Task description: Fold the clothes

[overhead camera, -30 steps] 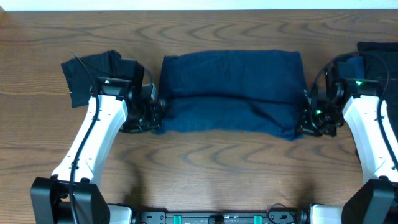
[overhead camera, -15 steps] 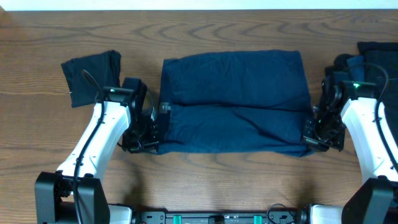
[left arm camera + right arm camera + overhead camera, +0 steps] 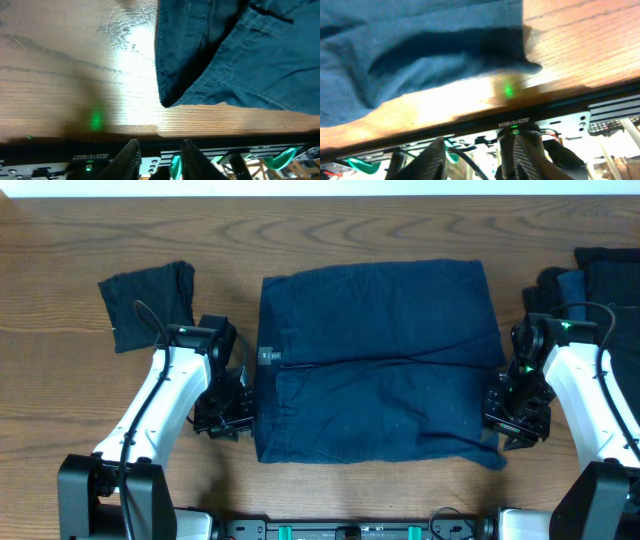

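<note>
The clothes in the middle are a navy garment (image 3: 380,360) lying flat on the table, its near half folded over, with a small tag at its left edge. My left gripper (image 3: 222,423) sits just off the garment's near left corner, open and empty. In the left wrist view the cloth corner (image 3: 170,97) lies on the wood beyond the gripper (image 3: 159,160), not touching it. My right gripper (image 3: 518,432) stands at the near right corner, open and empty. In the right wrist view the garment's edge (image 3: 395,55) rests ahead of the gripper (image 3: 476,161).
A small dark folded cloth (image 3: 148,302) lies at the back left. More dark clothes (image 3: 605,275) are heaped at the back right, behind my right arm. The table's front edge and the robot's frame (image 3: 225,157) are close under both grippers.
Both grippers drew the garment's near edge toward the front of the table, spreading it wider. Both then opened and let the cloth go.
</note>
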